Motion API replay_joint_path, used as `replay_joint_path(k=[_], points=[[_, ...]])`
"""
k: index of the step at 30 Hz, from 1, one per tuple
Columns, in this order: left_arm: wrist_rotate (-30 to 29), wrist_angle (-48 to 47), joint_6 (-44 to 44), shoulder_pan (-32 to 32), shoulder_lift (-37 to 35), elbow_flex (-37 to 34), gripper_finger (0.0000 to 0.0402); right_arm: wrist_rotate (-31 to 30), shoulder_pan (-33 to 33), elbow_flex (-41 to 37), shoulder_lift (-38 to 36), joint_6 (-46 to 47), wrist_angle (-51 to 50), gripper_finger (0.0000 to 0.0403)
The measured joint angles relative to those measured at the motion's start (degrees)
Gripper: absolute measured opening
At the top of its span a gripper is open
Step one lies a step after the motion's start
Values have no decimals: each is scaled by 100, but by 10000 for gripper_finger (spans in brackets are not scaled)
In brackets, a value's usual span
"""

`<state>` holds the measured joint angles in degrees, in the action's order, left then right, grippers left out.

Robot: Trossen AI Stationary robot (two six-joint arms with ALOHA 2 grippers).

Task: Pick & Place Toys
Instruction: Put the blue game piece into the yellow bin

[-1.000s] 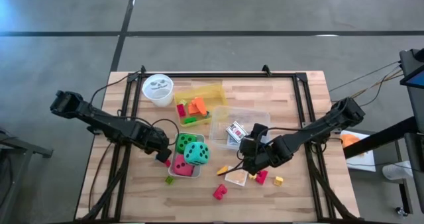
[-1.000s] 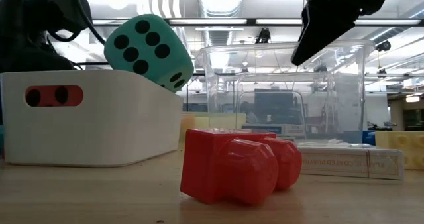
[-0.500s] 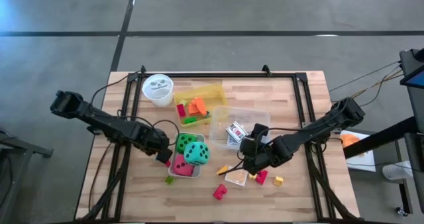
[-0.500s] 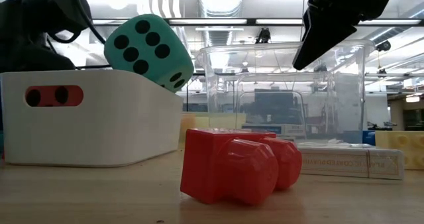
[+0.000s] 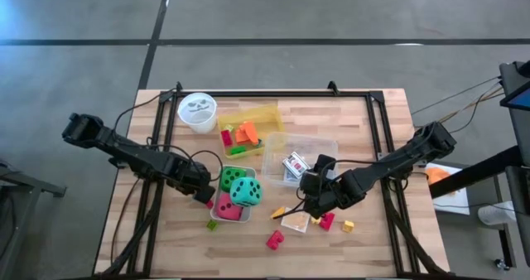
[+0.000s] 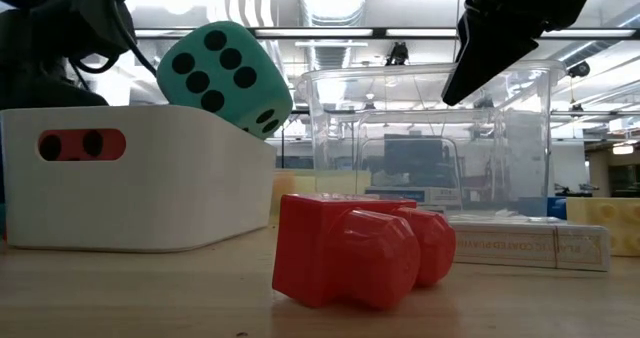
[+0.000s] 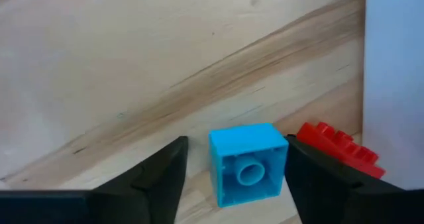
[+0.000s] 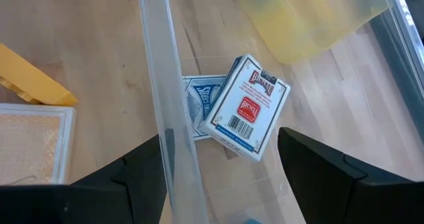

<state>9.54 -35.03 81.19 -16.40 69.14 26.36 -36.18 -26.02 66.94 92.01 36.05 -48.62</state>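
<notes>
Two dark arms reach across a wooden bench (image 5: 364, 114) strewn with bright toys. We see the left end effector (image 7: 235, 174) low over the bench just beside the white bin (image 6: 140, 178), its two dark fingers (image 7: 152, 177) on either side of a small blue block (image 7: 248, 164). There are narrow gaps on both sides, so the block is bracketed but not yet gripped. A red studded block (image 7: 338, 148) lies just beside the blue one, against the bin wall.

What has changed over the last second is small but telling: the arms have hardly shifted in the view from above, yet the left fingers have been drawing in from a wider spread. We read that as a grasp under way on the blue block — pick first, place afterwards.

The right end effector (image 8: 218, 164) hangs open above the clear plastic box (image 5: 319, 143), straddling its near wall, unchanged since a second ago. Inside the box lie a red-and-white card pack (image 8: 246, 108) and a blue card pack (image 8: 199, 105) partly beneath it. Outside the wall we see an orange-backed card pack (image 8: 33, 141) and a yellow wedge (image 8: 30, 78).

The white bin holds a teal die (image 6: 225, 76), a green die (image 5: 228, 179) and a pink die (image 5: 225, 207). A yellow tray (image 5: 257, 114) with small blocks and a white cup (image 5: 197, 111) sit at the far side — and a chunky red block (image 6: 350, 248) lies on the near bench. Several toys remain loose, so much of the task appears left to do.
</notes>
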Motion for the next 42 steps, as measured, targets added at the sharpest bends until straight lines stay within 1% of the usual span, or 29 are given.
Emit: replay_joint_path(k=[2, 6, 8, 15, 20, 23, 27, 30, 38, 42], points=[[-5, -20, -87, 0, 0, -4, 210, 2, 0, 0, 0, 0, 0, 263], [-11, -70, -272, 0, 0, -12, 145, 2, 0, 0, 0, 0, 0, 263], [21, 54, -277, -2, 1, -9, 120, 2, 0, 0, 0, -1, 0, 263], [23, 72, -277, -7, 4, -8, 120, 2, 0, 0, 0, 2, 40, 263], [-1, 9, -282, -7, 4, 18, 120, -25, 0, 0, 0, -134, 379, 263], [-52, -261, -339, -7, 13, 104, 120, -26, 0, 5, 0, -197, 472, 263], [-87, -871, -486, -5, 17, 332, 120, -33, 1, 73, 0, -197, 494, 263], [-275, -1376, -541, -4, 17, 497, 120, -33, 2, 120, -2, -219, 542, 263], [-745, -1681, -970, -4, 13, 969, 120, -32, 1, 118, -2, -212, 559, 263], [-1019, -2124, -1155, -4, 11, 1336, 120, -31, 1, 118, -2, -195, 568, 263]])
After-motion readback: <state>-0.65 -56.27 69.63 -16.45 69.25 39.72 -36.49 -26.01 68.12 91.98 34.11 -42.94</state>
